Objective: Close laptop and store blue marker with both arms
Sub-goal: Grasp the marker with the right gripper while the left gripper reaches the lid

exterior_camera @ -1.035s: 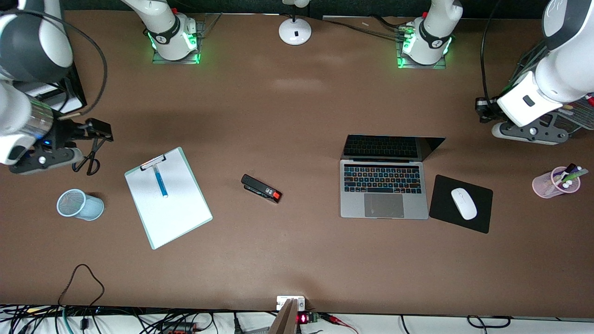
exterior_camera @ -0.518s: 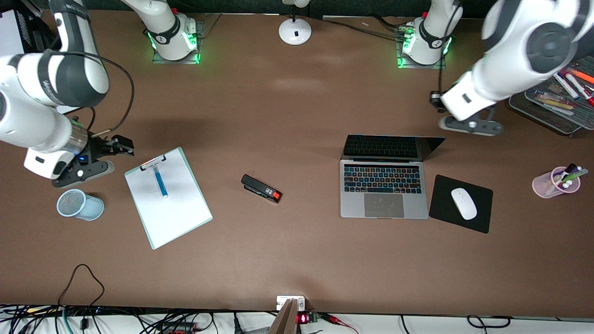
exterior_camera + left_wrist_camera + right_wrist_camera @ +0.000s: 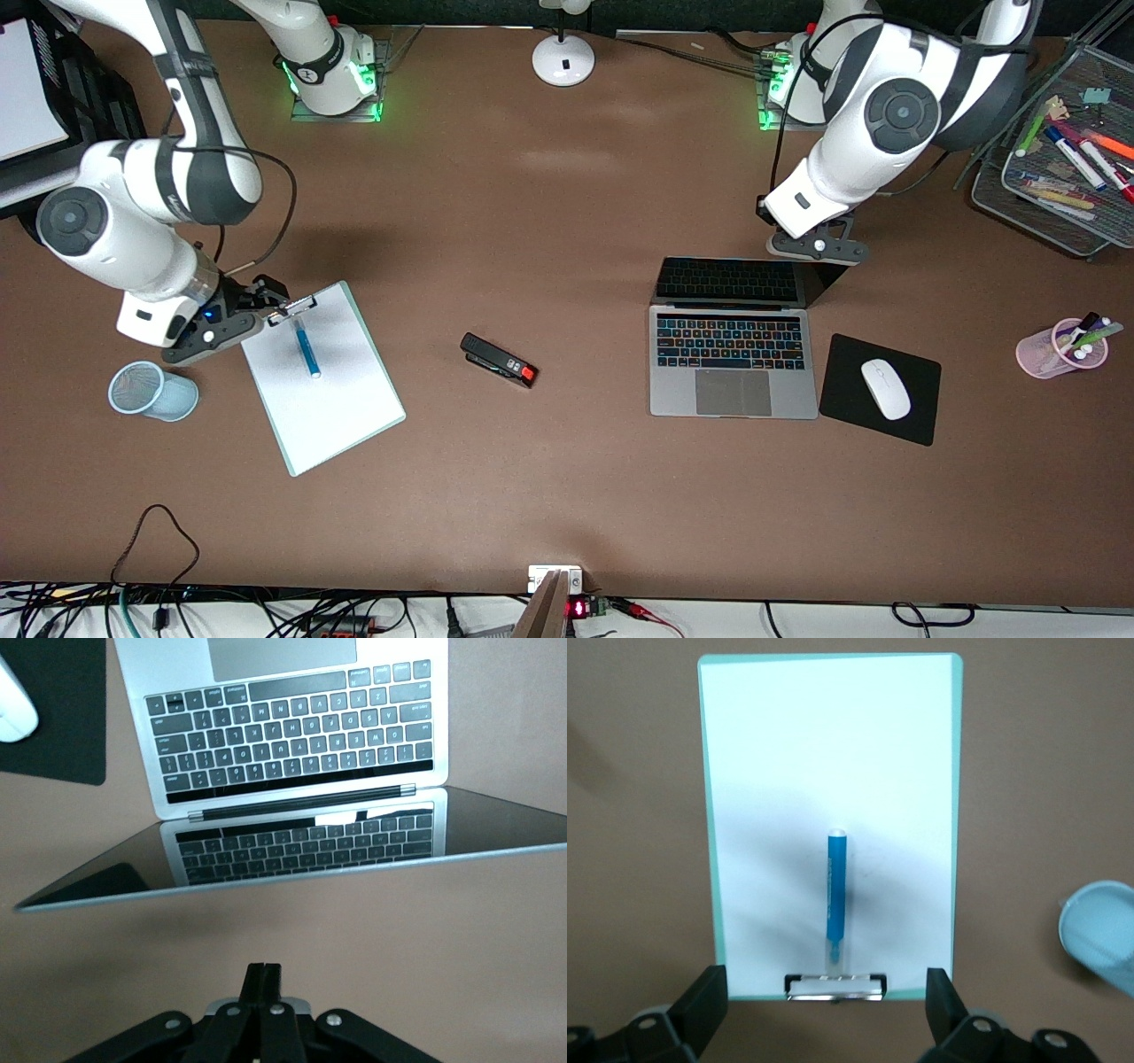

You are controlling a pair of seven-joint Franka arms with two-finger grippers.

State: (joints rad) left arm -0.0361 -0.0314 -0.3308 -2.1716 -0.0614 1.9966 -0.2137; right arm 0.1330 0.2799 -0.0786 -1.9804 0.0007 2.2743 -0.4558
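The blue marker [image 3: 306, 346] lies on the clipboard [image 3: 337, 408], just past the wide-open, empty right gripper [image 3: 826, 1010] over its clip end. The left gripper [image 3: 262, 979], pinched shut and empty, hovers above the open laptop's [image 3: 732, 381] lid edge.

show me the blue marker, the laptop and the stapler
blue marker [image 3: 306, 347], front view, middle of its barrel
laptop [image 3: 732, 392], front view, its trackpad
stapler [image 3: 497, 359], front view, middle of its black body

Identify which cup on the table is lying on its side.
The pale blue mesh cup, beside the mint-edged clipboard at the right arm's end, lies tipped over. The pink plastic cup holding mixed markers, at the left arm's end, stands upright.
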